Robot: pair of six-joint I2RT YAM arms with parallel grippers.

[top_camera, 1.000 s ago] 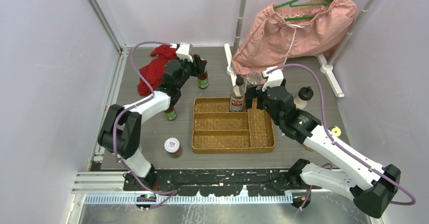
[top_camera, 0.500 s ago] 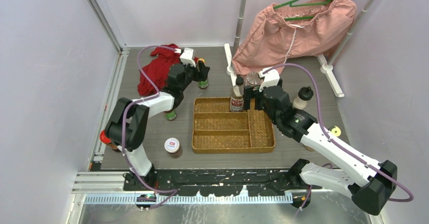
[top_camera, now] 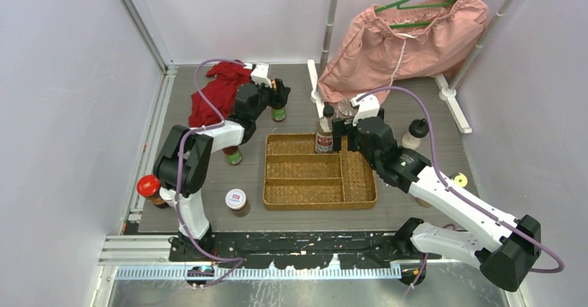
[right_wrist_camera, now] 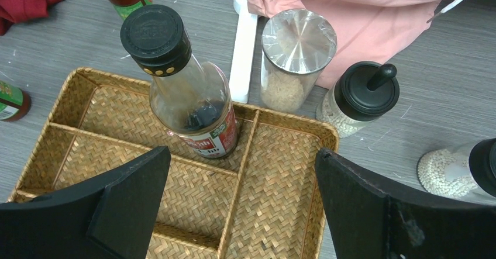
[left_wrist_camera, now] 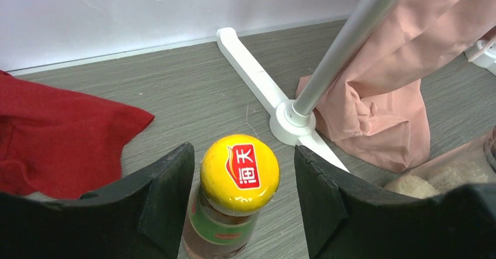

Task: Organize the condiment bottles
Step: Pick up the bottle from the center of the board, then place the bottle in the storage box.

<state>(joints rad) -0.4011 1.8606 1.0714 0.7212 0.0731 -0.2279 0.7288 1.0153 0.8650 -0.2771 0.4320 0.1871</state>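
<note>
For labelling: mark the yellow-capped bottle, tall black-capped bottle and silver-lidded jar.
yellow-capped bottle (left_wrist_camera: pixel 240 174), left wrist view, cap
tall black-capped bottle (right_wrist_camera: pixel 190 98), right wrist view, glass shoulder
silver-lidded jar (right_wrist_camera: pixel 298 35), right wrist view, lid

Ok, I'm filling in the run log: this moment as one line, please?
left gripper: open, straddling yellow-capped green-labelled sauce bottle | right gripper: open above woven wicker tray | black-capped clear bottle: standing in tray

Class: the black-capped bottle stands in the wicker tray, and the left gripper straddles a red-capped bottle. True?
No: the left wrist view shows the left gripper straddling a yellow-capped bottle. The black-capped bottle does stand in the wicker tray.
</note>
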